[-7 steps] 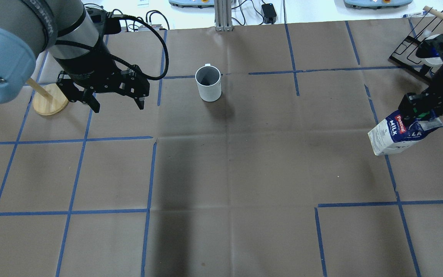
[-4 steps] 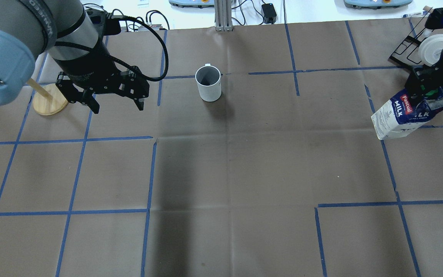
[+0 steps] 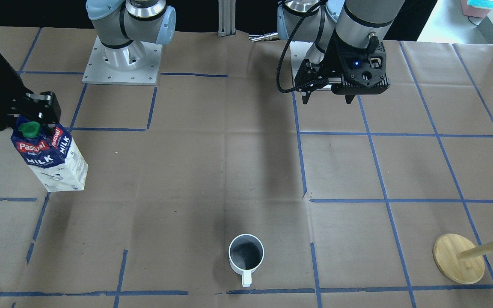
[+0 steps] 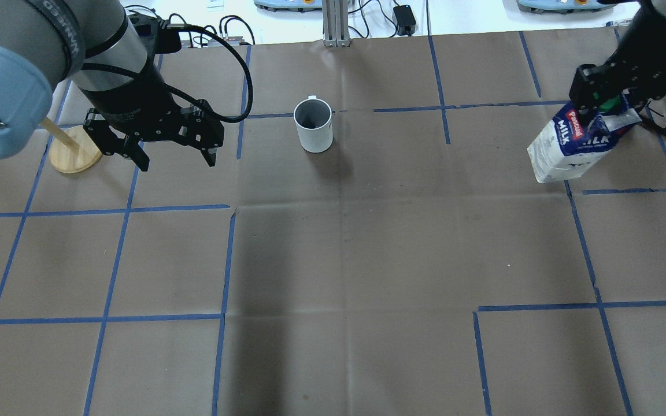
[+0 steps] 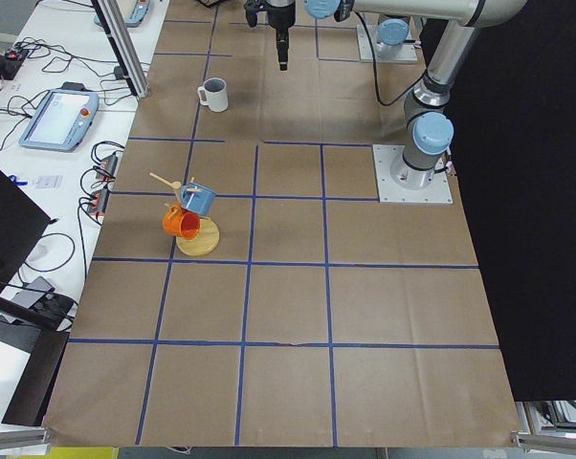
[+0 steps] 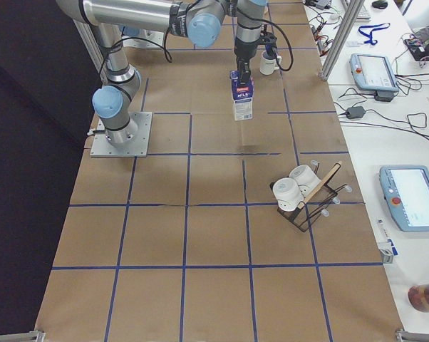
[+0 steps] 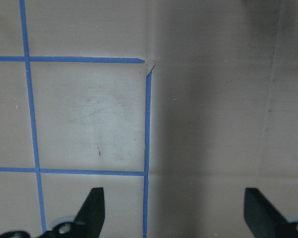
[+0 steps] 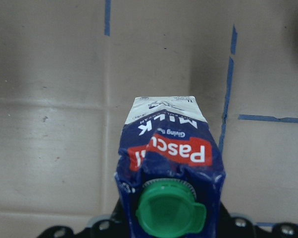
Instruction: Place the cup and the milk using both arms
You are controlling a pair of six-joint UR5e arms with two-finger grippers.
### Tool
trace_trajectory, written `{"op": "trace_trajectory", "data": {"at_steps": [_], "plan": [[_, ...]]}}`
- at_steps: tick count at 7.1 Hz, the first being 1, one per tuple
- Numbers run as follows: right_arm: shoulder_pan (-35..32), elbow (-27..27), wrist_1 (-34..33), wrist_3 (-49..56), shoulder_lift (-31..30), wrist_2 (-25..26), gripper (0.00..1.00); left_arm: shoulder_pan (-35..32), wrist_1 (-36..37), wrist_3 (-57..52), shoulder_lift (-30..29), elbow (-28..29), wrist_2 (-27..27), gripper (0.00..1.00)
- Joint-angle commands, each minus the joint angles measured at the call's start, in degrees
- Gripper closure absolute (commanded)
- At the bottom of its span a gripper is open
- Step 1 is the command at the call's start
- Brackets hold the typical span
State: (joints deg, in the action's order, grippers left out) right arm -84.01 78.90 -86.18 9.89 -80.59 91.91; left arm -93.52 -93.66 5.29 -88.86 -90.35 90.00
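The white cup [image 4: 313, 125] stands upright on the brown paper at the far middle, its handle pointing away from the robot; it also shows in the front view [image 3: 246, 256]. My left gripper [image 4: 177, 162] is open and empty, hovering left of the cup and apart from it; the left wrist view shows only paper between its fingertips [image 7: 93, 206]. My right gripper [image 4: 602, 107] is shut on the gable top of the milk [image 4: 570, 147]. The carton hangs tilted above the table at the far right [image 3: 51, 158], its green cap toward the right wrist camera [image 8: 171, 163].
A wooden mug tree [image 3: 458, 259] with a blue and an orange cup [image 5: 188, 212] stands left of my left gripper. A black wire rack with white cups [image 6: 300, 194] stands at the table's right end. Blue tape lines grid the paper.
My right gripper has carried the milk farther from the robot and then leftward toward the table's middle. The left gripper and the cup have hardly moved.
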Motion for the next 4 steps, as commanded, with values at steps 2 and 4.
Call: {"op": "trace_trajectory", "data": {"at_steps": [2,4], "plan": [[-10.89,-20.04,5.84,-12.85,15.76,-0.42,0.44,0.1,-0.03,-0.19,0.09,-0.26,0.0,0.01],[-14.32,-30.34,7.95,-17.67,24.21,-1.29,0.44,0.1,0.06,-0.19,0.27,-0.88,0.0,0.01]]}}
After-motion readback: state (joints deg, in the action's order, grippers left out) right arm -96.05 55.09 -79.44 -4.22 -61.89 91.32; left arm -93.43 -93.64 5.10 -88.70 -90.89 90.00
